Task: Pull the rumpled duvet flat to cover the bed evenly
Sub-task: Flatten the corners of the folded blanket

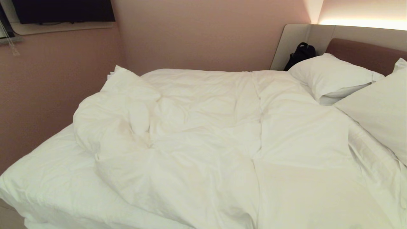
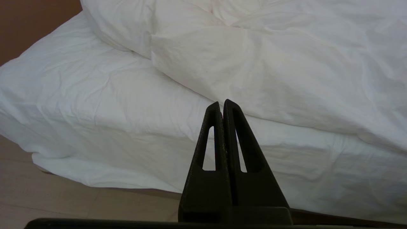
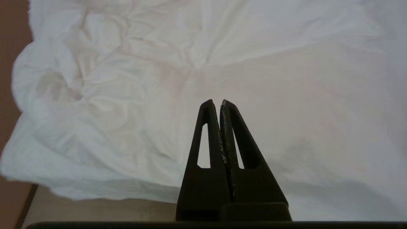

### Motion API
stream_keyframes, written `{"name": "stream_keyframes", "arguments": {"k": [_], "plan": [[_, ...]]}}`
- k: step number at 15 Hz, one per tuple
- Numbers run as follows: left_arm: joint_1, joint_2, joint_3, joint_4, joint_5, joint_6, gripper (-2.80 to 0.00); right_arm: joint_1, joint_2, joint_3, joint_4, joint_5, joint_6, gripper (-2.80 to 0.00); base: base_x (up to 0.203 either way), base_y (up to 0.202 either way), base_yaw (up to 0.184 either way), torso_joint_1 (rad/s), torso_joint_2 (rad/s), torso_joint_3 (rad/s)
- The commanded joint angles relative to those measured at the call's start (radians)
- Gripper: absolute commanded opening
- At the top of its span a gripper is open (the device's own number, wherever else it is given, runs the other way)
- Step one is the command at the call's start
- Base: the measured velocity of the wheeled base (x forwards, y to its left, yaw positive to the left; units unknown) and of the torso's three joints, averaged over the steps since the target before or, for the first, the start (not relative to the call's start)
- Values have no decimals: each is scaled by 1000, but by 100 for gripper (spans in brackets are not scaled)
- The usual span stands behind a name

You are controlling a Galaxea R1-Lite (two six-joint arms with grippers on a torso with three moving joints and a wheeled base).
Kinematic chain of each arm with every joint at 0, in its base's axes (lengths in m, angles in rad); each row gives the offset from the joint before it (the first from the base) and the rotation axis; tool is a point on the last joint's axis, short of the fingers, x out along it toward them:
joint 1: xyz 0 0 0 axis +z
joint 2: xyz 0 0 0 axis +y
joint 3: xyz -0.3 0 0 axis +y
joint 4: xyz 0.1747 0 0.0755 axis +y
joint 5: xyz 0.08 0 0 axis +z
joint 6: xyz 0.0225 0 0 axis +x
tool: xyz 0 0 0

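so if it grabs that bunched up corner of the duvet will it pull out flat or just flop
Probably flop: the duvet is soft and deeply creased, so it likely drapes from any pinch. Its puffy heaped corner suggests bulk but little weight. On the sheet it may drag along rather than spread.

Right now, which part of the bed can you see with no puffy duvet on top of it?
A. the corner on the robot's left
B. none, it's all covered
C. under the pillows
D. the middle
A: the duvet is bunched back from the left corner, so the thin sheet of the bed lies bare there.
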Motion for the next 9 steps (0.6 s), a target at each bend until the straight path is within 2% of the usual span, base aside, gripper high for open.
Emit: {"name": "stream_keyframes", "arguments": {"k": [1, 6, 9], "plan": [[0, 0, 0, -1, 0, -1, -280, 1, -133, 15, 273, -123, 2, -280, 0, 0, 0, 0, 0, 0], [0, 0, 0, -1, 0, -1, -280, 6, -347, 21, 354, 29, 1, -280, 0, 0, 0, 0, 0, 0], [0, 0, 0, -1, 0, -1, -280, 12, -415, 22, 402, 54, -1, -280, 0, 0, 0, 0, 0, 0]]}}
